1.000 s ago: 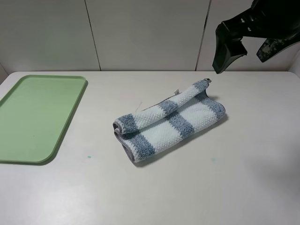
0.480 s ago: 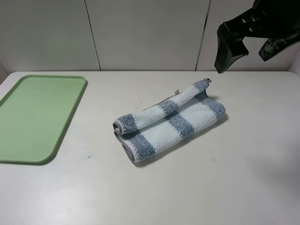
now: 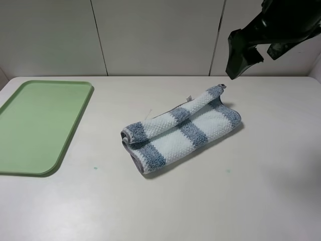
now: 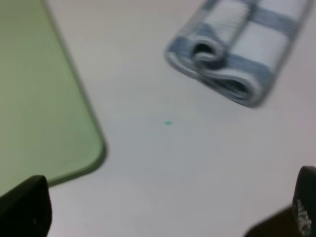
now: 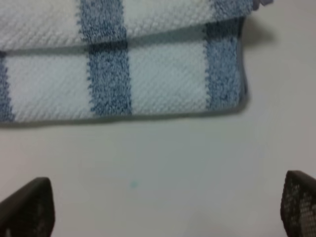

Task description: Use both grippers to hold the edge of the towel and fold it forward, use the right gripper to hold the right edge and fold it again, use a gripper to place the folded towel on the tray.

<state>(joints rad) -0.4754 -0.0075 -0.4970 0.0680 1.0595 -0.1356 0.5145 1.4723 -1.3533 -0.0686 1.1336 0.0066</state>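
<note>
Counter (image 3: 251, 196): white, flat, backed by pale wall panels.
Tray (image 3: 40, 125): pale green with a low rim; nothing lies on the part in view.
Towel (image 3: 180, 131) position: folded into a thick striped bundle flat on the counter, well apart from the tray on its right-arm side.
Towel handling: judged light, soft and limp. The terry pile should resist slipping, but the loose layers may slide apart or unfold when lifted.
Grasp point: judged best across all layers at the bundle end farthest from the tray, not on the thin hem (image 5: 243, 74) alone.
Left tool (image 4: 165, 210): jaws spread wide, holding nothing, above the counter just off the tray's rounded corner.
Right tool (image 5: 163, 207): jaws spread wide, empty, raised over the towel end farthest from the tray.
</note>
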